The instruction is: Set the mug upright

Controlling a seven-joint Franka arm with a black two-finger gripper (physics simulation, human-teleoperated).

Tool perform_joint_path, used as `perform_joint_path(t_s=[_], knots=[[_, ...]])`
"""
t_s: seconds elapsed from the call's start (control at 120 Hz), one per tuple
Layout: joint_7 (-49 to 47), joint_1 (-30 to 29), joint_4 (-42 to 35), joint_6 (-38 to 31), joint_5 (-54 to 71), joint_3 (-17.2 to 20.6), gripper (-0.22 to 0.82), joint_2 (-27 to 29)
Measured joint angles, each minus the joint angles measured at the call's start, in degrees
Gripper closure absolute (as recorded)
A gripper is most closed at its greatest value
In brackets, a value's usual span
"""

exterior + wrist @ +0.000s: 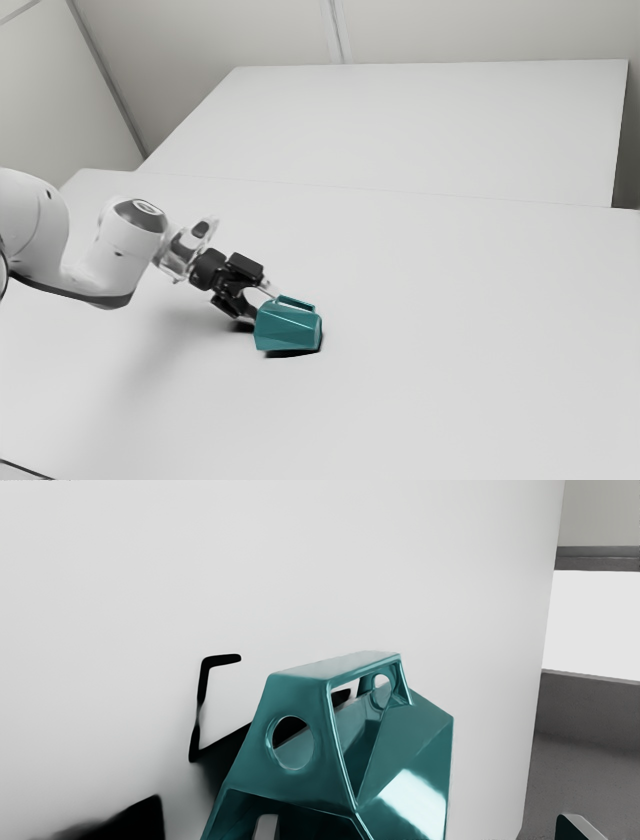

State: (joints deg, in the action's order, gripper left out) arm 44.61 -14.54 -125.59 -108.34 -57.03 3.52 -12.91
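Teal mug (290,332) is lying on side on white table (450,350), handle (297,303) facing up. Gripper (261,303) is standing released, fingers well apart, one reaching inside mouth. Mark on arm's grey cap (147,208) is showing too small to read.

The wrist view's edge cuts off the mug (300,785) and fingers (575,828).
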Motion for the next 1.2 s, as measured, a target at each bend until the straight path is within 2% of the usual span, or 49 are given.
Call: perform_joint_path(t_s=[0.375,0.425,0.575,0.692,0.9,1.2], knots=[[2.87,2.10,-1.28,-0.17,-3.00,0.00,0.00,0.07],[3.13,2.34,-1.58,-0.20,-3.52,0.00,0.08,0.10],[3.88,2.48,-1.69,-0.15,-4.19,0.00,0.45,0.13],[4.37,2.55,-1.13,-0.11,-4.06,0.00,0.62,0.31],[4.86,3.77,0.00,-0.14,-3.81,0.03,0.73,0.62],[5.02,4.78,0.51,-0.22,-3.49,0.10,0.77,2.31]])
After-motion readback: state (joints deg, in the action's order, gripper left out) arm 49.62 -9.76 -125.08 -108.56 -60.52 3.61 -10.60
